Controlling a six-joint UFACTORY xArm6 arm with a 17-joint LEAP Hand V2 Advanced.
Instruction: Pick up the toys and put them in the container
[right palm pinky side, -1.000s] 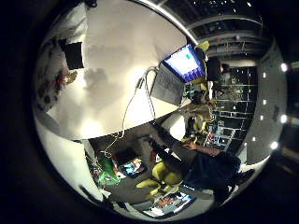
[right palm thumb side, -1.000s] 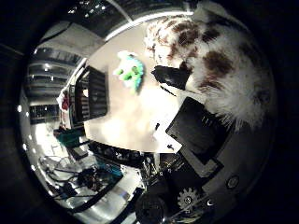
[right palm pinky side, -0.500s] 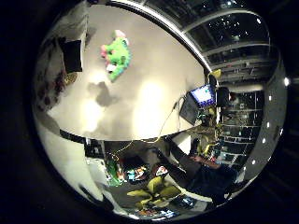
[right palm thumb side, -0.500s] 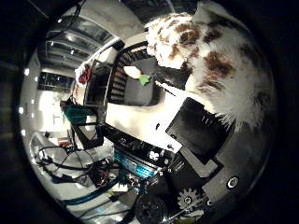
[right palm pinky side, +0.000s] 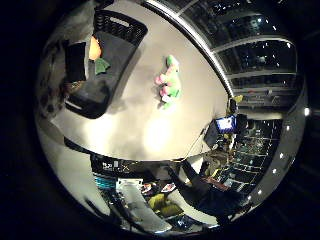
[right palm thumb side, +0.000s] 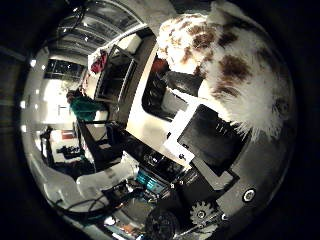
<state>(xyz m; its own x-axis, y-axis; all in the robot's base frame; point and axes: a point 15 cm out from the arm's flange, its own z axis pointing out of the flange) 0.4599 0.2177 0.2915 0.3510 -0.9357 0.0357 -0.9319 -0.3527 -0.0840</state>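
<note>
Gripping a white plush toy with brown patches (right palm thumb side: 235, 75), the hand (right palm thumb side: 210, 145) is filling the right half of the thumb side view; its black and white fingers are curling against the fur, and I am seeing the toy pressed close to the palm at the upper right. Left of the toy in that frame, a black container (right palm thumb side: 160, 97) is sitting on the pale surface (right palm thumb side: 145, 130), with something red showing at its upper rim.

Moving to the little finger side view, I am looking down on the same surface (right palm pinky side: 145, 135). The black container (right palm pinky side: 107, 60) is lying at the upper left, with an orange toy (right palm pinky side: 94, 48) and a green toy (right palm pinky side: 102, 65) inside it. A pink and green plush toy (right palm pinky side: 168, 82) is lying on the surface to the right of the container, well apart from it.
</note>
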